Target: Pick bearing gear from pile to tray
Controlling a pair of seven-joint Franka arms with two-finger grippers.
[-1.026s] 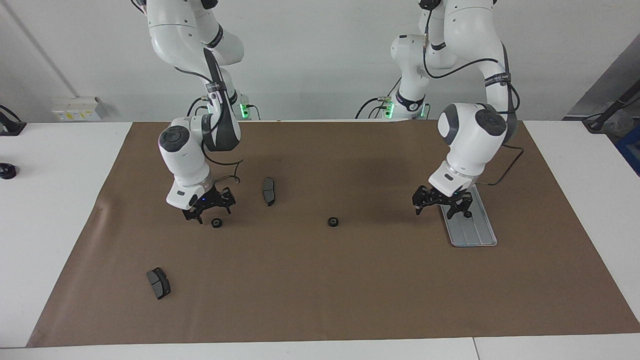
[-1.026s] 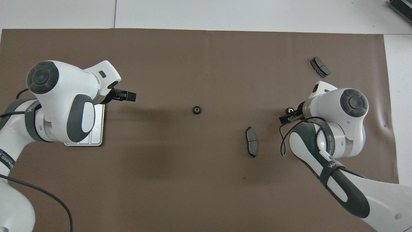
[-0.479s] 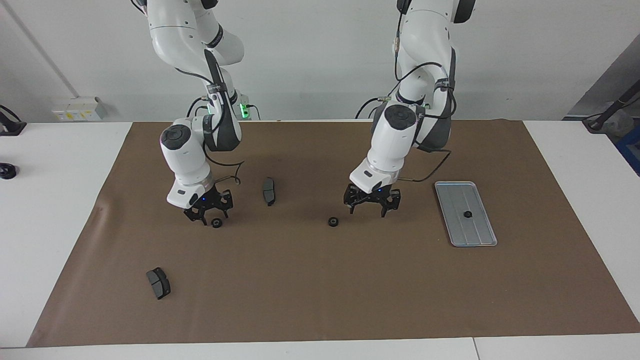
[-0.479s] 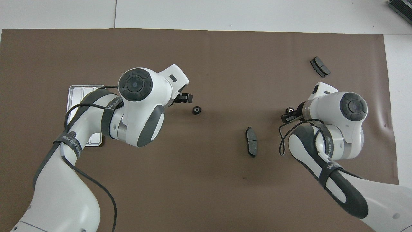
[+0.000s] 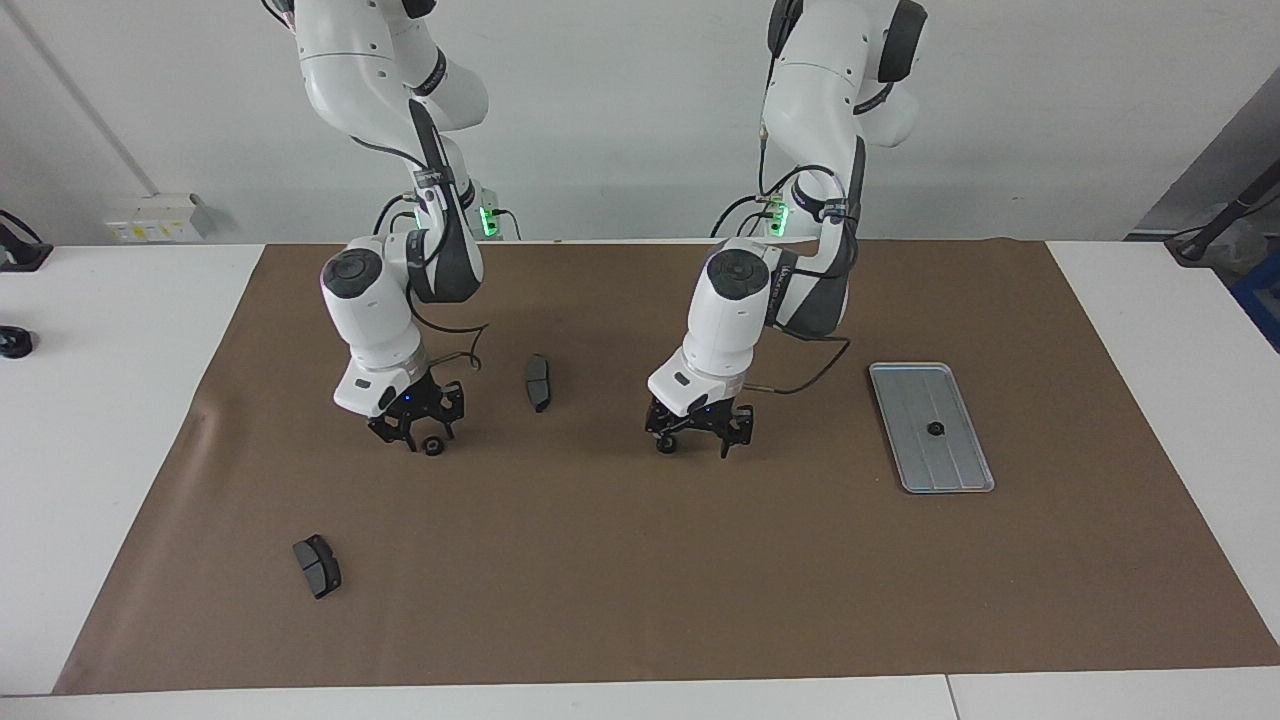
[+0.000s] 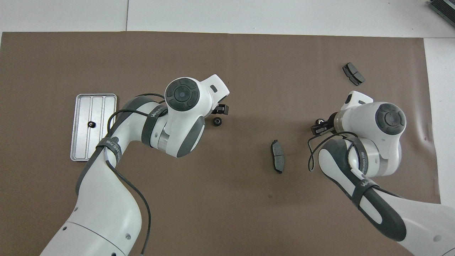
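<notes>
One gear [image 5: 936,428] is lying in the tray [image 5: 968,470]. The left claw [image 5: 698,440], spread apart, is lowering around a second [image 6: 217,122]; the right claw [image 5: 418,437] is closing around a third [image 5: 433,446].

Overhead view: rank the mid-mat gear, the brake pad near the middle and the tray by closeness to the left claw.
1. Mid-mat gear: right beside the left claw.
2. Brake pad: toward the right arm's end, nearer the robots.
3. Tray: at the left arm's end, holding one gear.
</notes>
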